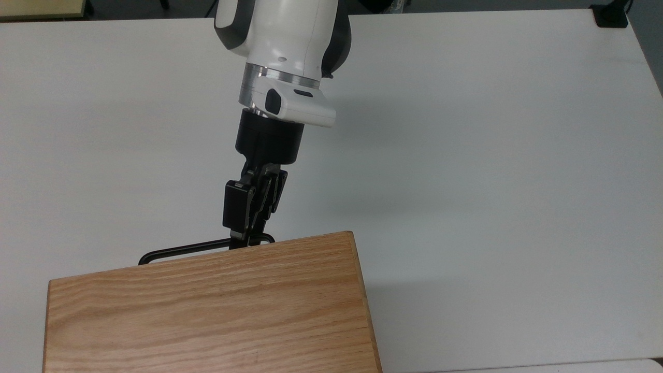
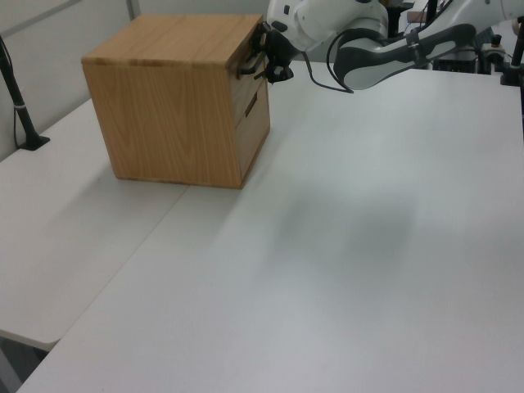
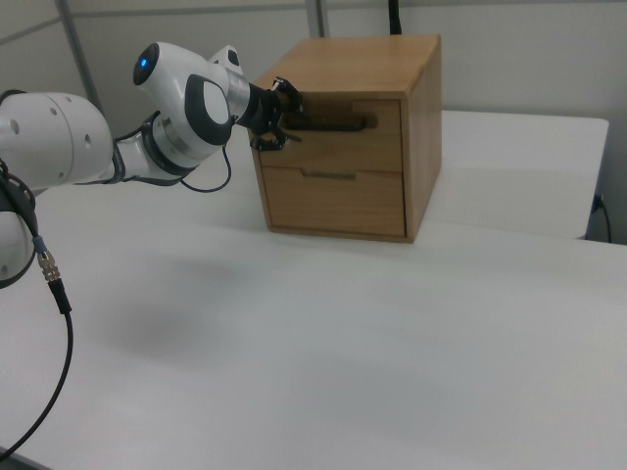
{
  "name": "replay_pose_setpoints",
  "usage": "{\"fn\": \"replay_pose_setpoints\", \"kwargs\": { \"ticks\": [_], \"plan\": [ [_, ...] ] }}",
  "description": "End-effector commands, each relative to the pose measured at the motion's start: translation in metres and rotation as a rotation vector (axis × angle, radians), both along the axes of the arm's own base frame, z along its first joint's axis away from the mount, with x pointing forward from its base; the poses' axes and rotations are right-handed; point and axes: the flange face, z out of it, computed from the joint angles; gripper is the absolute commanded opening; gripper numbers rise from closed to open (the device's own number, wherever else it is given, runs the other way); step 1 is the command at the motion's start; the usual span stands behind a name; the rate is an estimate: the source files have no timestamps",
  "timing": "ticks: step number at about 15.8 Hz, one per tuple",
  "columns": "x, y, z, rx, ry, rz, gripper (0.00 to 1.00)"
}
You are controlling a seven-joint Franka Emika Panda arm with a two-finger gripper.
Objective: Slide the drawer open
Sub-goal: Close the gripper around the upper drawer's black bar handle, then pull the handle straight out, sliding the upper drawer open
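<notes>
Gripper [image 1: 242,239] at handle [image 1: 186,248], right end in top view; finger gap unclear, possibly pinching. Right view exposes drawer [image 3: 333,134] front, topmost in cabinet [image 3: 372,59], flush, handle horizontal.

A white table [image 1: 466,155] spreads out beneath my gripper [image 1: 243,241], bare and flat except for the cabinet. Straight ahead of my fingertips this oak cabinet [image 3: 377,69] stands directly on it. In the left view a seam runs along the tabletop under the cabinet, and a black post [image 2: 16,98] stands beyond it.
</notes>
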Motion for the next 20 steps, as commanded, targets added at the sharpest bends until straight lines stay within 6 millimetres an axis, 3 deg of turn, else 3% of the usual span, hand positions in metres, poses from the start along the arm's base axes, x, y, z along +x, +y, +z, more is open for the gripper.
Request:
{"fn": "replay_pose_setpoints", "kwargs": {
  "ticks": [1,5,7,10,15,20],
  "plan": [
    [0.01,-0.001,-0.004,-0.01,-0.032,-0.001,0.29],
    [0.005,0.0,-0.001,0.023,-0.036,-0.018,0.16],
    [-0.006,-0.001,0.018,0.055,-0.057,-0.035,0.13],
    [-0.033,-0.005,0.032,0.087,-0.052,-0.037,0.1],
    [-0.085,-0.008,0.036,0.178,-0.022,-0.085,0.08],
    [-0.139,0.013,0.036,0.238,0.019,-0.082,0.08]
  ]
}}
